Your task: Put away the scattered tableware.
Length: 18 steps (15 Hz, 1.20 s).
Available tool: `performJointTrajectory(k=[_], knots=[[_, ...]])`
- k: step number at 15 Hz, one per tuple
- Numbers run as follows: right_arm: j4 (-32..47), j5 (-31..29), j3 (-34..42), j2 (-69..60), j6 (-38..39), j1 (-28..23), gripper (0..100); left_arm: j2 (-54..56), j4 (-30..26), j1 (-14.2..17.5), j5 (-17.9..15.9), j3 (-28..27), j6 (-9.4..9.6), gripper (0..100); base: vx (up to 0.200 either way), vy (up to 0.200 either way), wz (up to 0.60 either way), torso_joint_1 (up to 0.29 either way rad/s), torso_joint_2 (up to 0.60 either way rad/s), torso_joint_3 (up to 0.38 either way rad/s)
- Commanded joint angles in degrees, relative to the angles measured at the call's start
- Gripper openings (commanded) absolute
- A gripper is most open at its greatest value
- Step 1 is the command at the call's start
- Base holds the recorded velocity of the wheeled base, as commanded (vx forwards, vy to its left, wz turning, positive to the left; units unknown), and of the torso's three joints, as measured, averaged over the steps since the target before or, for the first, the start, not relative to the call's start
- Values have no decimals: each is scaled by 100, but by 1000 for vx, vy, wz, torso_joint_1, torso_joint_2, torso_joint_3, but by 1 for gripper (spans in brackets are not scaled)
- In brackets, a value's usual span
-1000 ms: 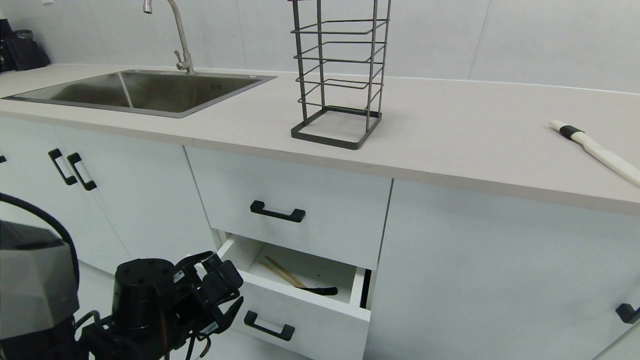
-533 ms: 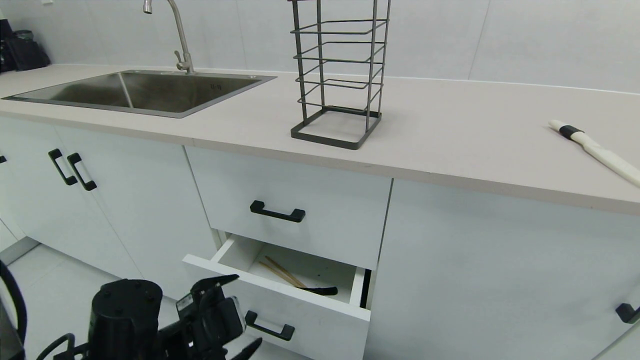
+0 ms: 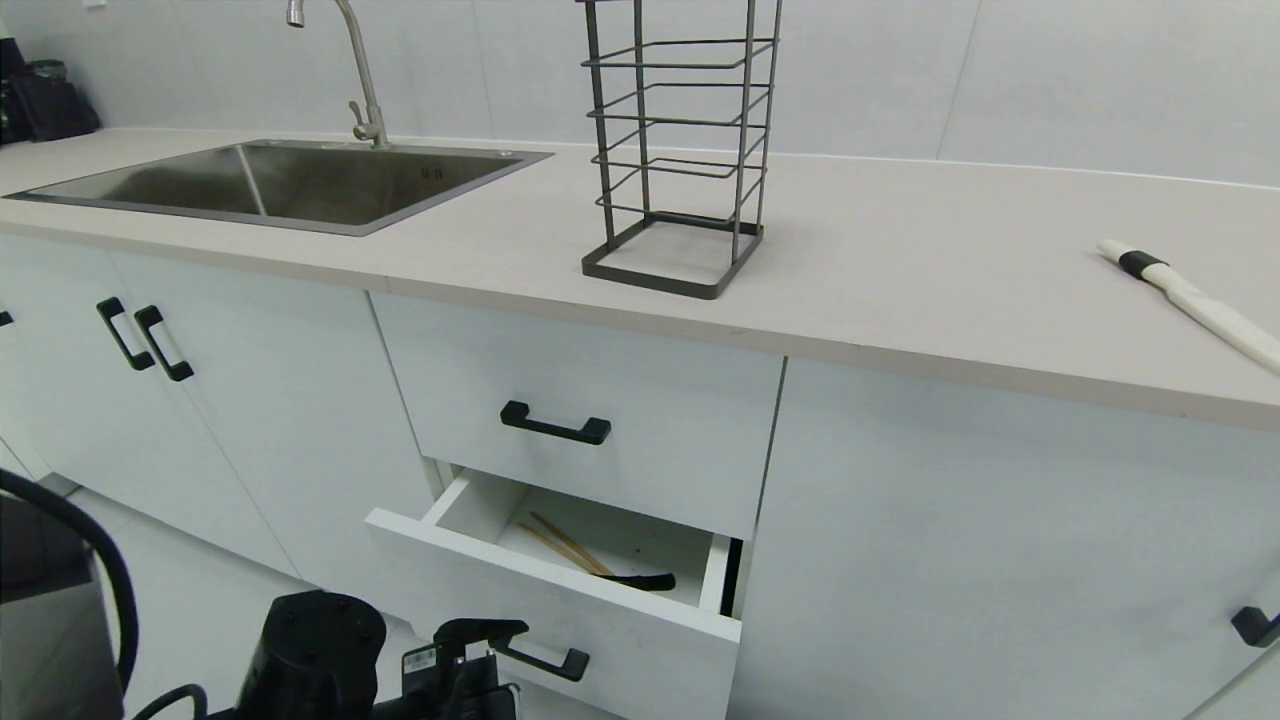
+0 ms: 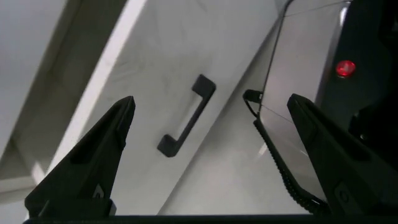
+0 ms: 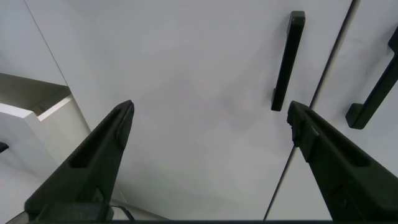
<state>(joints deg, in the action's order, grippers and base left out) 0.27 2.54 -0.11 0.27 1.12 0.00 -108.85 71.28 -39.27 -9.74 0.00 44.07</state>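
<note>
The lower drawer (image 3: 600, 620) stands pulled out; wooden chopsticks (image 3: 565, 543) and a black utensil (image 3: 640, 581) lie inside it. A white utensil with a black band (image 3: 1195, 305) lies on the countertop at the far right. My left gripper (image 3: 470, 650) is low in front of the drawer, just left of its black handle (image 3: 540, 660). In the left wrist view the left gripper (image 4: 211, 102) is open, and the drawer handle (image 4: 186, 118) shows between its fingers, farther off. My right gripper (image 5: 210, 111) is open and empty, facing white cabinet doors.
An empty dark wire rack (image 3: 680, 150) stands mid-counter, with a steel sink (image 3: 280, 185) and tap to its left. The upper drawer (image 3: 580, 410) is closed. Cabinet doors with black handles (image 5: 286, 62) face the right gripper. The floor lies below the left arm.
My left arm has dropped lower and shifted right, from beside the drawer's left corner to below its front near the handle. The drawer and its contents have not moved.
</note>
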Motion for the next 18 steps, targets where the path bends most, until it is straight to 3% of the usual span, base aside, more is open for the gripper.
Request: performJointTrajectory(k=[1, 3, 9, 15, 18], knots=[[0, 1, 2, 8, 2, 0, 100, -198, -9, 51, 16, -26, 5, 100, 0, 0, 0, 0, 0, 0], [0, 1, 2, 8, 2, 0, 100, -585, 35, 253, 42, -229, 14, 100, 0, 0, 0, 0, 0, 0], [0, 1, -7, 8, 2, 0, 100, -1086, 79, 455, 209, -747, 5, 100, 0, 0, 0, 0, 0, 0], [0, 1, 2, 8, 2, 0, 100, -1262, 650, 833, 412, -1151, 14, 100, 0, 0, 0, 0, 0, 0], [0, 1, 2, 8, 2, 0, 100, -1358, 659, 842, 543, -1380, -4, 100, 0, 0, 0, 0, 0, 0]])
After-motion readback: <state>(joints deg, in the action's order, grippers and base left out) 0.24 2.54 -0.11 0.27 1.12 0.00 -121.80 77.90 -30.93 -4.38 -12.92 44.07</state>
